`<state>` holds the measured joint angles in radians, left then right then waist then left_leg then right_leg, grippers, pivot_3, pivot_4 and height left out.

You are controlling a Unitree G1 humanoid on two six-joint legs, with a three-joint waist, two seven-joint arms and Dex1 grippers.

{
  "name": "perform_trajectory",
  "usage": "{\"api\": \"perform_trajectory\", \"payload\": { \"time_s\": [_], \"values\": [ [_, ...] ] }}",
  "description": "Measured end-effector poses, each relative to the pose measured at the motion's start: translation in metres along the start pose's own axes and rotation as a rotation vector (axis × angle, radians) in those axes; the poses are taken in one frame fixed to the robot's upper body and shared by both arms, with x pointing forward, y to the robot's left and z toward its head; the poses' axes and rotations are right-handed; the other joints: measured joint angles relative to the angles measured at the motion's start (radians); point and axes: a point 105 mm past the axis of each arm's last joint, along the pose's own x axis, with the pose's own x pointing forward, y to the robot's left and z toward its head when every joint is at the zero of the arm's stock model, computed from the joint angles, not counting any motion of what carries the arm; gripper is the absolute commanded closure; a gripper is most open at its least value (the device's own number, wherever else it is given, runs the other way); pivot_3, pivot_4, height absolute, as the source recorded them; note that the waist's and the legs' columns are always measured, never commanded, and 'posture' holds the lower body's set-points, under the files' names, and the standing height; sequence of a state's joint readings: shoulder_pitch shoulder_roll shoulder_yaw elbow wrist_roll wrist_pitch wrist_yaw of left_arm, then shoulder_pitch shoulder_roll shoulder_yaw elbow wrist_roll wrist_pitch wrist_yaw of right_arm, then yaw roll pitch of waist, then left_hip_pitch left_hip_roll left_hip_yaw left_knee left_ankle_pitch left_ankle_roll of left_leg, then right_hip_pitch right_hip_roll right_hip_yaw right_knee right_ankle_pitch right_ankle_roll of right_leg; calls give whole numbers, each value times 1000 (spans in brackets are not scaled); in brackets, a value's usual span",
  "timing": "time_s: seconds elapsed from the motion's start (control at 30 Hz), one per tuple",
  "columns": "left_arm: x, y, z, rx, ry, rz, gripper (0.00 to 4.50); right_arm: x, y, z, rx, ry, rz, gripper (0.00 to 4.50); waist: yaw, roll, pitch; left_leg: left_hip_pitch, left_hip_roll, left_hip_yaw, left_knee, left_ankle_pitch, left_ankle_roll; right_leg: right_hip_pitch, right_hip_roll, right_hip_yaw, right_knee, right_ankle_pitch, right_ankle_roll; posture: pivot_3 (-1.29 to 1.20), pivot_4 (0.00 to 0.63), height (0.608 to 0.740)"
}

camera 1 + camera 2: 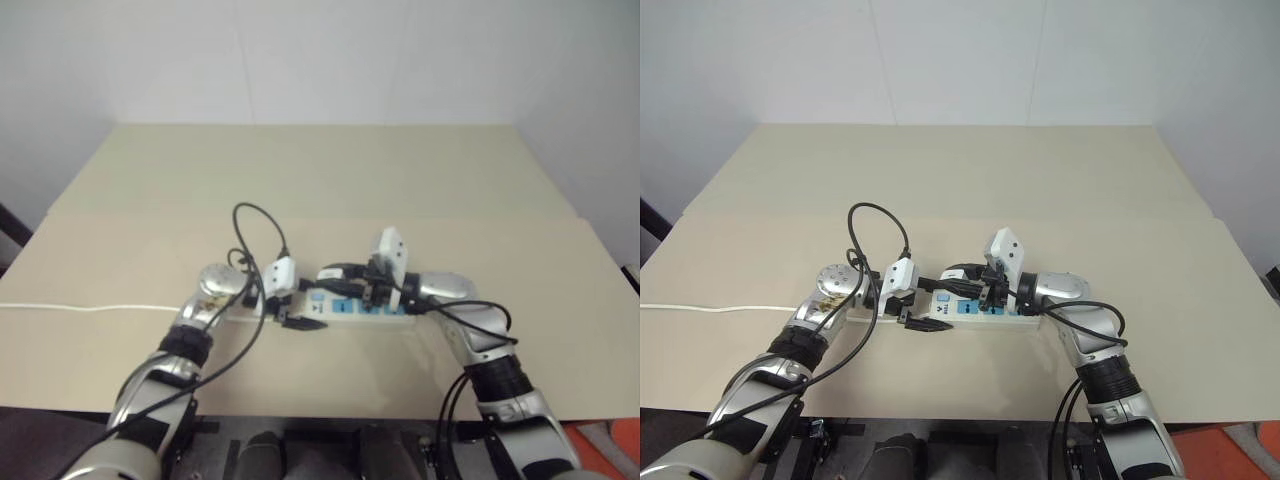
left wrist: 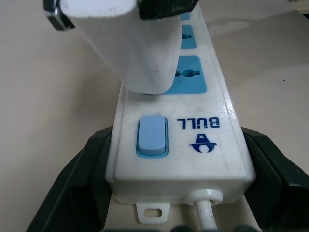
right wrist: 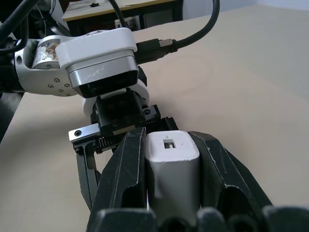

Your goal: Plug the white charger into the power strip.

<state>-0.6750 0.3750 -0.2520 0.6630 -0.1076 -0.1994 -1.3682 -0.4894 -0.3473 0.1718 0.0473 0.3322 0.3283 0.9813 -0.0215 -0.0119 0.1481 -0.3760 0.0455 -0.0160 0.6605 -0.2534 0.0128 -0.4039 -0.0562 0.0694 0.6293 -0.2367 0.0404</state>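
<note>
- A white cord (image 1: 80, 308) is running off the tabletop's (image 1: 330, 180) left edge from the strip.
- The left gripper (image 1: 300, 322) is bracing the switch end of the strip (image 2: 212, 96), its jaws clenched on either side of the bar, as the left wrist view is showing.
- The charger (image 3: 171, 169) is hanging just above the strip near its switch (image 2: 152, 135), over the first blue socket (image 2: 190, 82) and tilted; whether the prongs are already entering cannot be told.
- The right gripper (image 1: 985, 290) is reaching in from the right, its jaws grasping the charger by its two flat sides.
- Doing this step well is likely calling for squaring the charger upright over the socket, lining the prongs with the slots, then pressing straight down while the left gripper is keeping the strip from sliding.
- A tilted push is risking jammed prongs or a strip that is skating across the tabletop.
- Count: one charger, one strip, one switch, one cord; three blue sockets are showing in the left wrist view, two partly hidden behind the charger.
</note>
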Motion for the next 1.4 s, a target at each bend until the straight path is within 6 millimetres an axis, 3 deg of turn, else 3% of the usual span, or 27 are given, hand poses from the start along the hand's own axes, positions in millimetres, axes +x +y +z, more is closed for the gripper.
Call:
{"api": "perform_trajectory", "payload": {
  "time_s": [0.97,1.4],
  "values": [
    [1,-1,1,8,1,-4,1204,-9,-8,-5,-28,-1,34,3350,2,0,0,0,0,0,0,0,0,0,0,0,0,0,0,0,150,740],
    [4,-3,3,8,0,-3,1204,-26,-11,-8,-40,37,62,3350,6,0,0,-1,0,0,0,0,0,0,0,0,-1,0,0,0,150,740]
  ]
}}
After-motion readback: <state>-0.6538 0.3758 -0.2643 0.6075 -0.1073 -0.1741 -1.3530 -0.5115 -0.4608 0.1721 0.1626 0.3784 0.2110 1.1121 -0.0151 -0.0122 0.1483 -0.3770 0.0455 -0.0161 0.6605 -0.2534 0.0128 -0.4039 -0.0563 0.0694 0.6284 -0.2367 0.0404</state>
